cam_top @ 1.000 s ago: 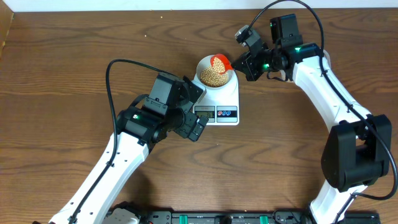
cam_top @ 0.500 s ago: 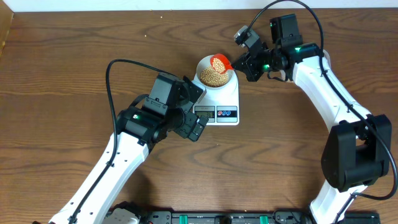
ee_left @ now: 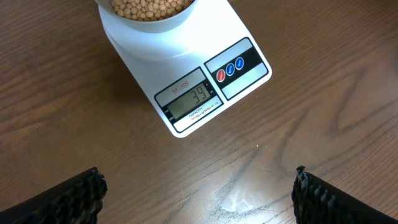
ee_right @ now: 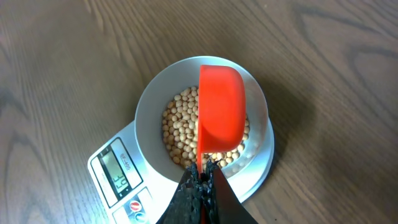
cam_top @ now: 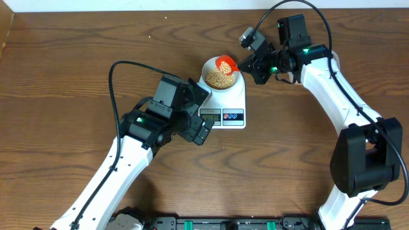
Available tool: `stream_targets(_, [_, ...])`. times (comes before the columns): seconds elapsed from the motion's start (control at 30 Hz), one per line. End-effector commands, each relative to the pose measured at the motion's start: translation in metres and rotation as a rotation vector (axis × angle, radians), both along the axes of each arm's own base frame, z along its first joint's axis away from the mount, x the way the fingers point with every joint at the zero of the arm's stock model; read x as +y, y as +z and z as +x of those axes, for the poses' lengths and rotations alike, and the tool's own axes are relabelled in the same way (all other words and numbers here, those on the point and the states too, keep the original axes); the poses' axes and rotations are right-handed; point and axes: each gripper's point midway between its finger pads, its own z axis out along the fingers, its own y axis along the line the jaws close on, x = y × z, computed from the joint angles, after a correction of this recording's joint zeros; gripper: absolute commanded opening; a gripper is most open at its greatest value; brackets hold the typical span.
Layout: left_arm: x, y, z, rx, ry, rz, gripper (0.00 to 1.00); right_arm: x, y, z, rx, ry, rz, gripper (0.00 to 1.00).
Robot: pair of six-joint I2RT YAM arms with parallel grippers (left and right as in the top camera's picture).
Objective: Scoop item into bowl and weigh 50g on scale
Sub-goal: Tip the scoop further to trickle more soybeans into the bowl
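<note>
Overhead view: fixed above the table [cam_top: 77, 51], looking straight down from afar. Both arms are partly in frame, with the scale [cam_top: 234, 101] at upper centre.

Left wrist view: close, angled down. The scale fills the upper half, and the bowl [ee_left: 149, 34] is cut by the top edge.

Right wrist view: close, steeply down over the bowl and red scoop [ee_right: 221, 109].

All three views share the scale and bowl. Overhead and right wrist also share the scoop.
</note>
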Motion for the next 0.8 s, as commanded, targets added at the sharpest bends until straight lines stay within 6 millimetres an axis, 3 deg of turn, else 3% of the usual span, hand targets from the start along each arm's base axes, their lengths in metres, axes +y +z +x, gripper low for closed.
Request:
stream_targets(0.0, [0.0005,0.0001,0.0008,-0.004,-0.012,0.003,0.98,0.0027,0.0163,0.0018,-0.058,0.027,0.005,0.01])
stream_targets(0.77, [0.0005,0.0001,0.0008,-0.004,-0.012,0.003,0.98,0.0032,0.0182,0.0044,-0.091,0.044,0.001,0.01])
